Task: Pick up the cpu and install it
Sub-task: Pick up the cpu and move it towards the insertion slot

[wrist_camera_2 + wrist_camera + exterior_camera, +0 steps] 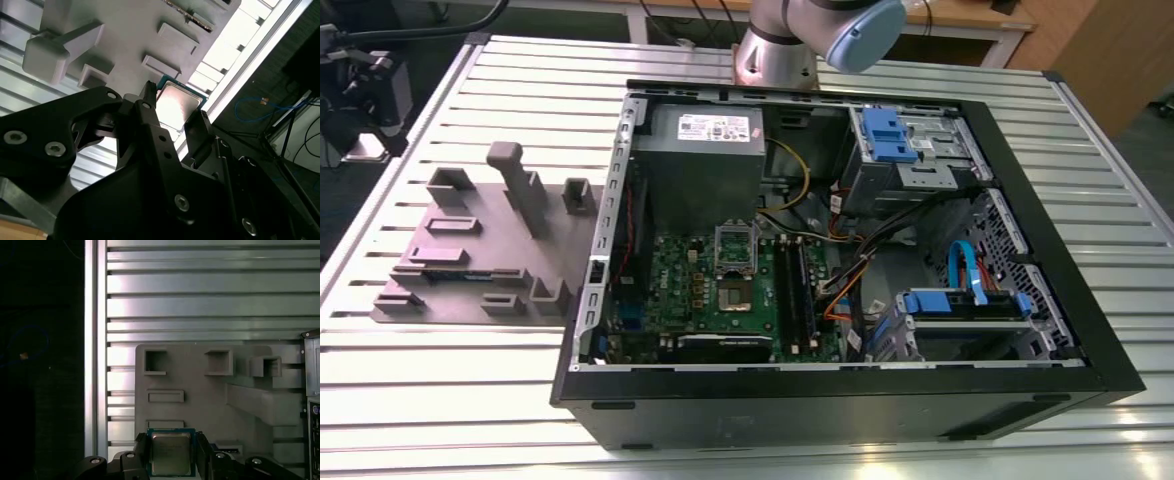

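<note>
The cpu [171, 456] is a small square chip with a silver-grey top and a thin blue-green rim. It sits between the two black fingers of my gripper [171, 438], which is shut on its edges. In the second wrist view the cpu [176, 107] catches a bright glare inside the gripper [176, 102]. It hangs well above the grey holder block [200, 390] with its pockets and posts. In the exterior view the green motherboard [700, 290] lies inside the open computer case [854, 395], with its metal socket frame [736, 262] near the middle.
The grey holder block [467, 250] lies on the slatted metal table [454, 380] at the exterior view's left of the case. Inside the case are a grey power-supply box [707, 150], blue drive brackets [887, 135] and loose cables [854, 270]. The arm's base [781, 55] stands behind the case.
</note>
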You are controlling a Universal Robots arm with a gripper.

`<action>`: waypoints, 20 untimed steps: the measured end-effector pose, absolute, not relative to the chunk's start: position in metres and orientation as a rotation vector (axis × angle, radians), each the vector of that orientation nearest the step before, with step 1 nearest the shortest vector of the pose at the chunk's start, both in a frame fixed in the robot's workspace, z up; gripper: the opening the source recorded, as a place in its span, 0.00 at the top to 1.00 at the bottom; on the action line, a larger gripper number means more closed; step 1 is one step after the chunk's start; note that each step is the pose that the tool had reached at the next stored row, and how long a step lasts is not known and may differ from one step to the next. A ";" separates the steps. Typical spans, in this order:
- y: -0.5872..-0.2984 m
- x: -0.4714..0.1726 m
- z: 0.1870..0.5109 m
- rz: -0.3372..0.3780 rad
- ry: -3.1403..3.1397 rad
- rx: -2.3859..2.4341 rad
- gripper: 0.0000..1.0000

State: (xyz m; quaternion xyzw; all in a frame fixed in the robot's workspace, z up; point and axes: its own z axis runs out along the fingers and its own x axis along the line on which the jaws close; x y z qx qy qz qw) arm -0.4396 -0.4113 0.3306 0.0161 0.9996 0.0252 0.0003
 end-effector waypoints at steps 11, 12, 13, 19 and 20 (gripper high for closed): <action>-0.411 -0.440 0.341 0.079 3.140 0.051 0.53; -0.411 -0.440 0.342 0.079 3.140 0.051 0.53; -0.411 -0.440 0.343 0.079 3.140 0.051 0.53; -0.411 -0.440 0.351 0.079 3.140 0.051 0.53; -0.411 -0.440 0.352 0.079 3.140 0.051 0.53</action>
